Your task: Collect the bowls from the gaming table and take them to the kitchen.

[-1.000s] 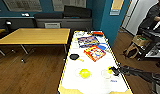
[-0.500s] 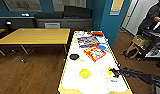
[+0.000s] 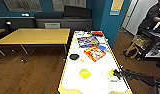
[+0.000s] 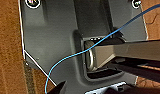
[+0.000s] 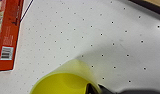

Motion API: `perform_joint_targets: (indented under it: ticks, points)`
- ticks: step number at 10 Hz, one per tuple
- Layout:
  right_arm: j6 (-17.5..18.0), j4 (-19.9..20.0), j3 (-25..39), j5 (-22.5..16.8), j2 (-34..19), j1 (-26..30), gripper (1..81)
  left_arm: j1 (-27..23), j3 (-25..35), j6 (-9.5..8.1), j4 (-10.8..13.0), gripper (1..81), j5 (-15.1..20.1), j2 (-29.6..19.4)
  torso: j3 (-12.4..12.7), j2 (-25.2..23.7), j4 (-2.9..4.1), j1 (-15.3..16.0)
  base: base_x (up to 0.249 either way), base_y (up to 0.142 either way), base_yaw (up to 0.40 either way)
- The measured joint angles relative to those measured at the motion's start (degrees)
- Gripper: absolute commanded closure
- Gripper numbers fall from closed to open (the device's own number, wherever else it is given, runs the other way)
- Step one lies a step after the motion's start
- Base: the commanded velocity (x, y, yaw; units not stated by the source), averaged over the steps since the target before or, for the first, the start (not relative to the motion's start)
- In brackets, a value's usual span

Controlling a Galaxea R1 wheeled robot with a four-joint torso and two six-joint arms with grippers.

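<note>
Where right jaws reach, yellow bowl [image 5: 63, 81].

No readable text; only a barcode label [image 5: 6, 53] on the red game box [image 5: 8, 32]

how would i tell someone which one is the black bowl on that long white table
Find the long white gaming table with the pale wooden edge, to the right of the wider tan table. The black bowl sits near its left edge, about halfway along, beside the red game box. It is the only dark bowl; the yellow bowl lies nearer the camera.
</note>
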Motion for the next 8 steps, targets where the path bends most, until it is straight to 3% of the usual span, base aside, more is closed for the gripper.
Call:
perform_joint_targets:
  ticks: [5, 8]
  points:
    - [-0.1, 0.1, 2.1, -0.5, -1.1, -0.1, 81.1, 0.0, 0.0, 0.00, 0.0, 1.0, 0.1, -0.2, 0.0, 0.0, 0.00, 0.0, 0.000, 0.000, 0.000]
    - [-0.2, 0.0, 11.2, -3.0, -7.4, 1.8, 81.1, 0.0, 0.0, 0.00, 0.0, 1.0, -0.2, -0.1, 0.0, 0.0, 0.00, 0.0, 0.000, 0.000, 0.000]
